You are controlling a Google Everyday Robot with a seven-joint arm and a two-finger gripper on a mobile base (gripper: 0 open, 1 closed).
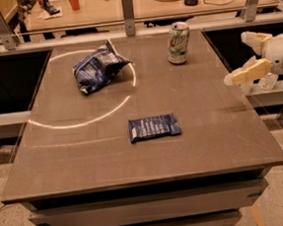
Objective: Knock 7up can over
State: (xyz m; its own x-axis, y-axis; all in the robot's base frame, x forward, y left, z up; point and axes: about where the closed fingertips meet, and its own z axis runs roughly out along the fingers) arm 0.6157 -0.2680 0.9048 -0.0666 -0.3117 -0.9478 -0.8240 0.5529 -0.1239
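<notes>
1. The gripper point(236, 58) hangs at the right edge of the table point(218, 143), just past its rim. Its two pale fingers are spread wide, with nothing between them.
2. The jaws point left, toward the tabletop. The lower finger reaches over the table's edge, and the white wrist trails off to the right.
3. The 7up can point(178, 43) stands upright near the far edge of the table, right of centre. It is well apart from the gripper, up and to the left of it.
4. The can looks light, stiff and smooth-walled, and tall for its base, so a sideways push should tip it easily. Whether it is full cannot be told.
5. No grasp seems needed. Contact high on the can's wall, near the shiny rim, would likely topple it, while a low push might only slide it.
6. A crumpled dark blue snack bag point(98, 68) lies far left of the can, and a flat blue snack packet point(154, 127) sits mid-table. Neither lies between the gripper and the can.
</notes>
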